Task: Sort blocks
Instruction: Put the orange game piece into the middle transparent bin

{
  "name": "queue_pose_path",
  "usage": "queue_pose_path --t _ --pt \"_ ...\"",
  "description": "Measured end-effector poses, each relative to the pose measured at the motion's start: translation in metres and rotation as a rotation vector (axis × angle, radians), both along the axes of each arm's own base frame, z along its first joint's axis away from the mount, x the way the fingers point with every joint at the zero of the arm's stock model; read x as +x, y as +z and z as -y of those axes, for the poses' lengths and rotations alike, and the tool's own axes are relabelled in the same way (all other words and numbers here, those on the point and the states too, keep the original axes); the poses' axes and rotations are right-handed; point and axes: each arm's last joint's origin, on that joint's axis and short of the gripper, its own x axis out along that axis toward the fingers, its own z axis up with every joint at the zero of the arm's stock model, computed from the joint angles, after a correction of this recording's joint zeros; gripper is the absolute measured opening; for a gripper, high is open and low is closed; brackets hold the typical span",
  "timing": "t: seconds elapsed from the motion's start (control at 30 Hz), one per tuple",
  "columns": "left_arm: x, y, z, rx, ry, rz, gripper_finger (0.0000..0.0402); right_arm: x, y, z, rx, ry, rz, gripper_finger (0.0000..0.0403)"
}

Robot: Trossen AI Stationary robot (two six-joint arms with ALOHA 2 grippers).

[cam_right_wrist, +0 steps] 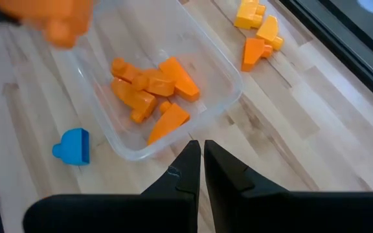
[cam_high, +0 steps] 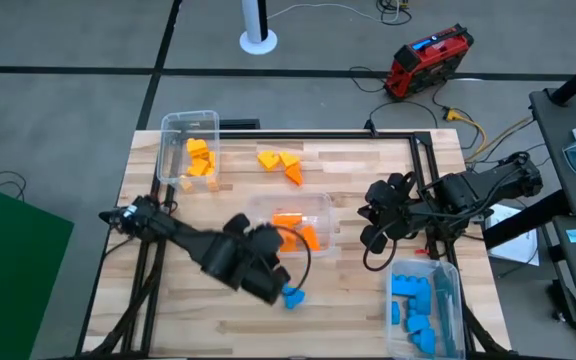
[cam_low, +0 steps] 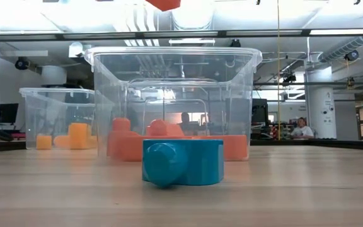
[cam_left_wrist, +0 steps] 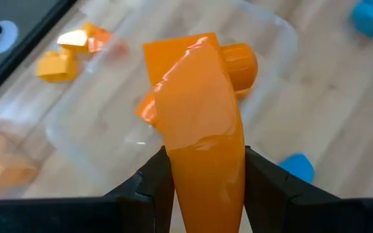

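Observation:
My left gripper [cam_high: 278, 247] is shut on an orange block [cam_left_wrist: 198, 110] and hangs over the near left part of the middle clear bin [cam_high: 320, 205], which holds several orange blocks [cam_right_wrist: 151, 90]. In the low view the held block's lower tip [cam_low: 164, 4] shows above that bin. A blue block [cam_high: 293, 297] lies flat on the table in front of the bin. My right gripper [cam_high: 371, 222] is shut on nothing and hovers just right of the middle bin. Three yellow and orange blocks [cam_high: 280, 162] lie loose farther back. My left gripper pinches the orange block's near end [cam_left_wrist: 206, 169] between its two fingers [cam_left_wrist: 157, 178], one on each side face. The fingers slant down toward the bin. The block sticks out beyond the fingertips, lifted clear above the bin, its round stud [cam_left_wrist: 239, 65] at the far end.
A clear bin [cam_high: 173, 125] at the back left holds yellow and orange blocks. Another clear bin [cam_high: 446, 275] at the near right holds several blue blocks. A black frame rail [cam_high: 423, 160] runs along the table's right side.

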Motion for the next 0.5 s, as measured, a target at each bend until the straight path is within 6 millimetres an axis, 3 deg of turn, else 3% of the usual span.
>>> queue_pose_path --t 0.23,0.5 --pt "-0.006 -0.009 -0.038 0.033 0.081 -0.064 0.0127 0.001 0.000 0.002 0.001 -0.010 0.005 0.0013" --pt "-0.017 -0.037 -0.059 0.024 0.152 -0.070 0.0127 0.009 0.003 0.015 0.018 -0.070 0.056 0.0013"
